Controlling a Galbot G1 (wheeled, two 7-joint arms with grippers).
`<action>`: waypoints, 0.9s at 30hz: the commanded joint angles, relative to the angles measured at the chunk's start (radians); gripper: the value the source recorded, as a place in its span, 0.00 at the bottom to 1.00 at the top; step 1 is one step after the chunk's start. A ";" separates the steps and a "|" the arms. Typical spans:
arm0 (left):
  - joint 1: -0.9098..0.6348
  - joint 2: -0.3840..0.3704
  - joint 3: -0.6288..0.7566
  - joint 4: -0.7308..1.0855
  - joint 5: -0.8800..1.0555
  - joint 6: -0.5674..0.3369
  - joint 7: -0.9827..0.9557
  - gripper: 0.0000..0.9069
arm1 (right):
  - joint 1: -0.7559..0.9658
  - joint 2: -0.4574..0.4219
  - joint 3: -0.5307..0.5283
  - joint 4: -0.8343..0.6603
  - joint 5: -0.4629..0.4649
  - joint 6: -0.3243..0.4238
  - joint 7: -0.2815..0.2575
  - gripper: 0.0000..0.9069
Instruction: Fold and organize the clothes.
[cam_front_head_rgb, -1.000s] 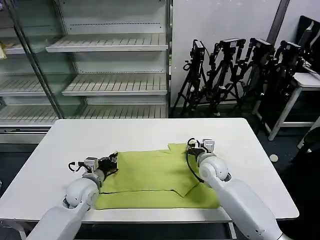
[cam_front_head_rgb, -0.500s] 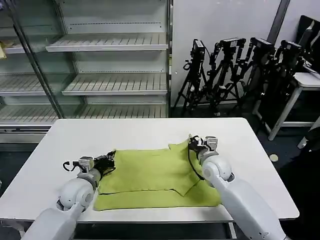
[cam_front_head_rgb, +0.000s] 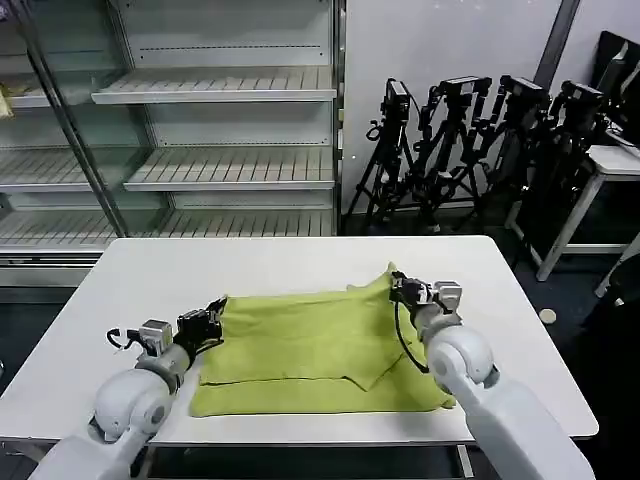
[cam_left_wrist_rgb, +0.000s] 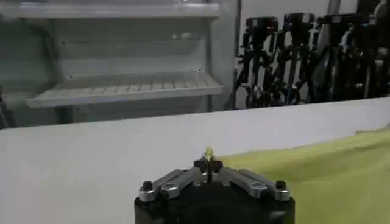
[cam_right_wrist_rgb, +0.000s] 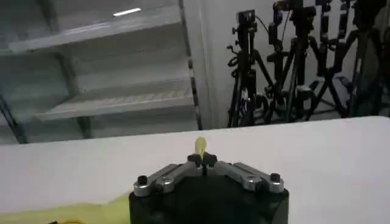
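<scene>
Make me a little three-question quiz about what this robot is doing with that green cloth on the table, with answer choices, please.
1. Where does the shirt lie?
A. On the white table
B. On a shelf of the glass cabinet
C. On the floor by the tripods

2. What colour is the shirt?
A. Dark blue
B. Lime yellow-green
C. Red

3. What are the two grippers doing?
A. Both hang open above the table
B. Each is shut on a far corner of the shirt
C. One holds a tripod

Answers:
1. A, the head view shows the cloth spread on the tabletop, in front of the cabinet.
2. B, the fabric is plain yellow-green in every view.
3. B, the left gripper and right gripper sit at the shirt's far corners, and each wrist view shows a tuft of green pinched between closed jaws.
</scene>
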 joint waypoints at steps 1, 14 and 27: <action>0.189 0.005 -0.044 -0.137 0.111 -0.031 0.016 0.03 | -0.248 -0.027 0.109 0.176 -0.114 0.026 -0.043 0.00; 0.273 0.007 -0.054 -0.138 0.208 -0.055 0.038 0.03 | -0.469 -0.001 0.202 0.238 -0.177 0.041 -0.065 0.00; 0.275 -0.007 -0.051 -0.086 0.304 -0.073 0.051 0.51 | -0.493 0.037 0.174 0.207 -0.196 -0.037 -0.045 1.00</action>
